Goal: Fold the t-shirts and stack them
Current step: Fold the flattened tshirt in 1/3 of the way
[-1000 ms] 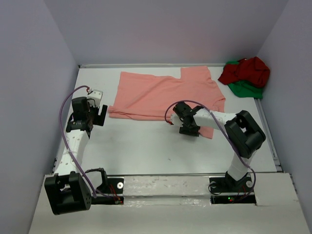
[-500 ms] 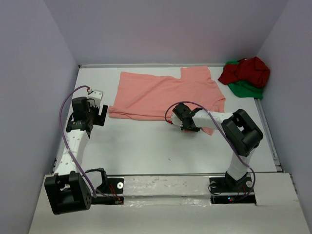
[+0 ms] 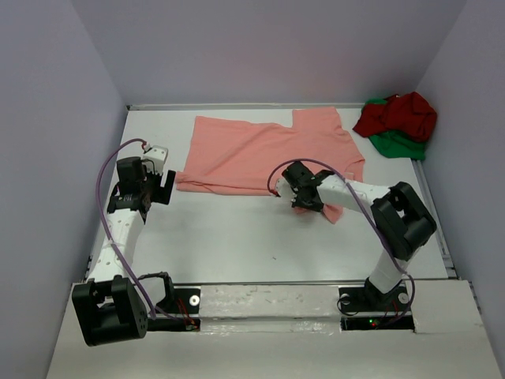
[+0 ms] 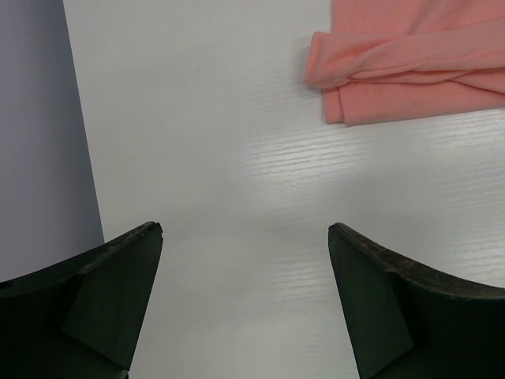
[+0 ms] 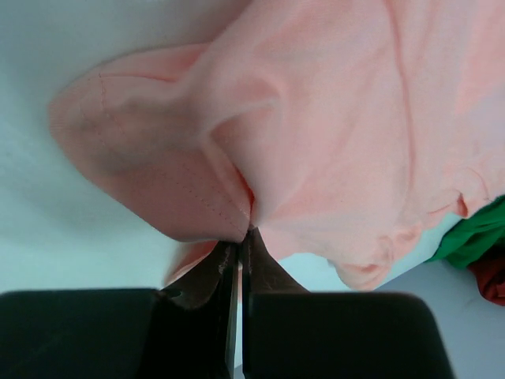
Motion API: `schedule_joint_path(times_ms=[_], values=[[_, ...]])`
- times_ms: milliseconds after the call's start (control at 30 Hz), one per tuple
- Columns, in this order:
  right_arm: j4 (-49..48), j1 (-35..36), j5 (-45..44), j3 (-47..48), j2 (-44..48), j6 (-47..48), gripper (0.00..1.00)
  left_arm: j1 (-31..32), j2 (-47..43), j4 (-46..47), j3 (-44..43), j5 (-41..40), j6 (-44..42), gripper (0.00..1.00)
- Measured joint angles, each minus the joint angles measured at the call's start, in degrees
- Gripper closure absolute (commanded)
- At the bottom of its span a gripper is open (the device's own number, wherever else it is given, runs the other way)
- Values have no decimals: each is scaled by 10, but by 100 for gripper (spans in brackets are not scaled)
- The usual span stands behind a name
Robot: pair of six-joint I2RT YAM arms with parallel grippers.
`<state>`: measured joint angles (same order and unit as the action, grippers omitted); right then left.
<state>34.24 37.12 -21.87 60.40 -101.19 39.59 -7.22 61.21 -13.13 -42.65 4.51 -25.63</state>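
The salmon-pink t-shirt (image 3: 264, 150) lies spread across the back middle of the table, its near side folded over (image 4: 394, 71). My right gripper (image 3: 306, 203) is shut on the hem of that shirt (image 5: 237, 118) at its near right corner, the cloth bunched up at the fingertips. The dark red t-shirt (image 3: 404, 113) lies crumpled on the bright green t-shirt (image 3: 398, 144) in the back right corner. My left gripper (image 3: 158, 188) hangs open over bare table just left of the pink shirt's folded edge, nothing between its fingers (image 4: 118, 276).
Grey walls close in the table on the left (image 3: 55, 158), back and right. The table's left edge meets the wall (image 4: 39, 118) close to my left gripper. Both arm bases stand at the near edge (image 3: 268, 304).
My right gripper has closed on the pink shirt's near right hem, bunching the cloth. The left arm has not moved.
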Motion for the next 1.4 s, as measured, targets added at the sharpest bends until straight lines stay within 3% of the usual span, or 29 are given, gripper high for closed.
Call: schedule_joint_path(times_ms=[467, 800, 1400], values=[[40, 0, -19, 95, 66, 2, 100, 0, 10, -4, 0, 0, 0, 1], [32, 0, -62, 114, 19, 4, 100, 0, 23, -5, -1, 9, 0, 1], [-77, -46, -135, 182, -85, 35, 100, 0, 25, -13, -2, 12, -2, 1]])
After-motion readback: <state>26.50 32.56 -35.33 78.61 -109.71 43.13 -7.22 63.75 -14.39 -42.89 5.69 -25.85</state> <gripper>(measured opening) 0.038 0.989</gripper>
